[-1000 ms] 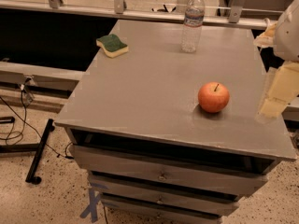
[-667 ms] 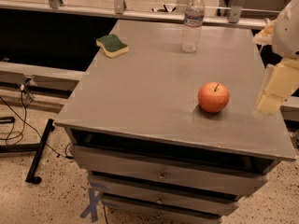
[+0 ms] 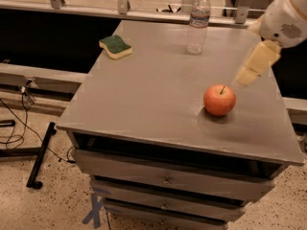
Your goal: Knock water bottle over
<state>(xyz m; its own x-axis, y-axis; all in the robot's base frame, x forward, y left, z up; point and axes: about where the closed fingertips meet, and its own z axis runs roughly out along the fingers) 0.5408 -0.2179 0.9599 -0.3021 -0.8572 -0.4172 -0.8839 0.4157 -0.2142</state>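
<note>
On flat grey top of drawer cabinet (image 3: 144, 104), near front right: round red apple (image 3: 219, 100). Just behind, to right: cream gripper (image 3: 245, 76), angled down toward apple; wide open. Farther left: green-and-yellow sponge (image 3: 115, 46). At far edge, upright, well apart from gripper: small clear ribbed plastic water bottle (image 3: 198, 23), white cap.

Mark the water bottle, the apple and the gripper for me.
water bottle (image 3: 199, 18): camera view, on its label band.
apple (image 3: 219, 100): camera view, middle of its red skin.
gripper (image 3: 245, 75): camera view, its cream lower tip, just above and right of the apple.
</note>
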